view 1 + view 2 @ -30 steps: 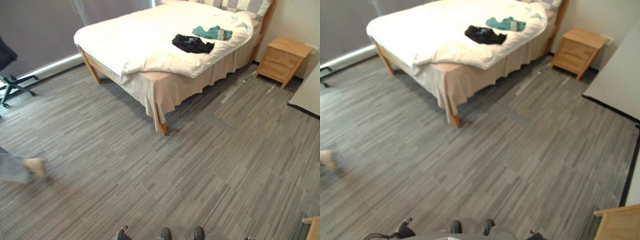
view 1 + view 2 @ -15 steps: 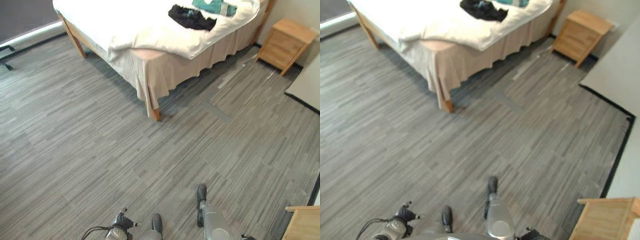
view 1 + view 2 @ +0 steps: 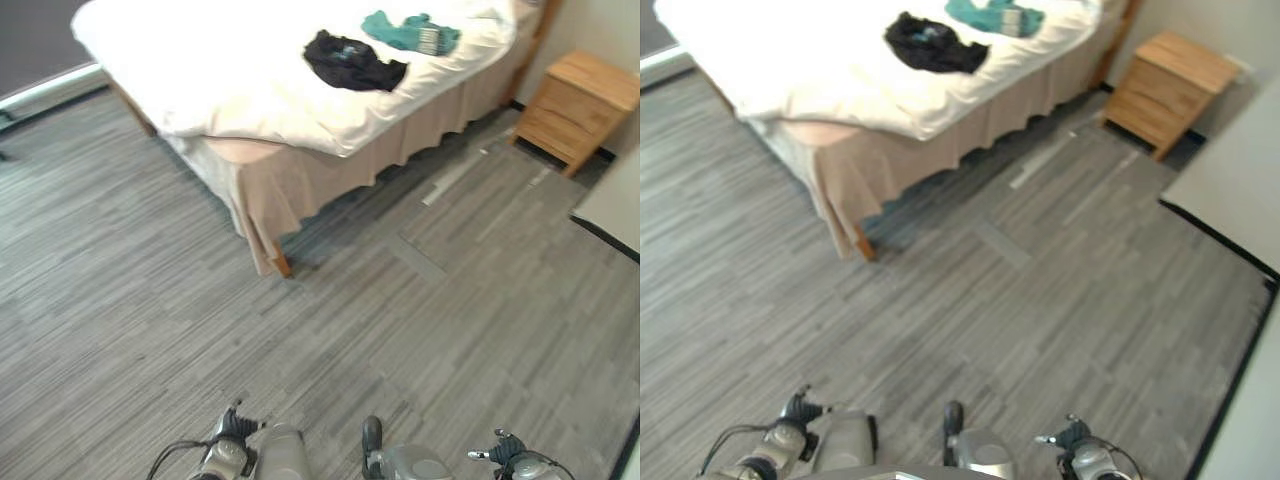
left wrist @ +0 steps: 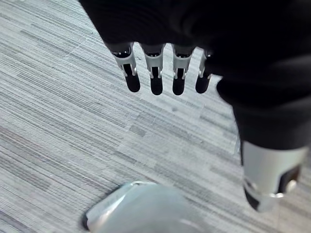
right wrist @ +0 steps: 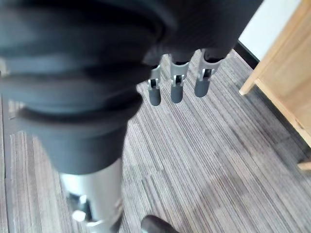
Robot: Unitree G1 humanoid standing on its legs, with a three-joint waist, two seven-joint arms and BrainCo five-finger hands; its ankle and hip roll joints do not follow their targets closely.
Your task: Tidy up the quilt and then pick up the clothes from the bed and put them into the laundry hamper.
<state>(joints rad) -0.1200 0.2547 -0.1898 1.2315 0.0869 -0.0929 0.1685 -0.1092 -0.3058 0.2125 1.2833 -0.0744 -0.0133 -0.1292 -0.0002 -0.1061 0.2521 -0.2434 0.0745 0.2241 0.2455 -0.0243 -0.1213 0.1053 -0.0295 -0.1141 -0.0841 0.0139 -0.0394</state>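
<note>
A white quilt [image 3: 240,80] covers the bed [image 3: 300,175] at the top of the left eye view, its near corner rumpled above the beige skirt. On it lie a black garment [image 3: 352,62] and, farther back, a teal garment [image 3: 410,32]. My left hand [image 4: 160,73] hangs over the grey floor with straight fingers, holding nothing. Also over bare floor, my right hand [image 5: 177,80] has relaxed fingers and is empty. Both hands are well short of the bed.
A wooden nightstand [image 3: 578,108] stands right of the bed. A white panel with a dark edge [image 3: 1240,190] lies at the right. A light wooden furniture piece [image 5: 286,82] stands close by my right hand. Grey plank floor [image 3: 330,330] stretches between me and the bed.
The whole picture has shifted as the camera moved closer to the bed and turned. The person's foot seen at the left a second ago is out of the picture.
</note>
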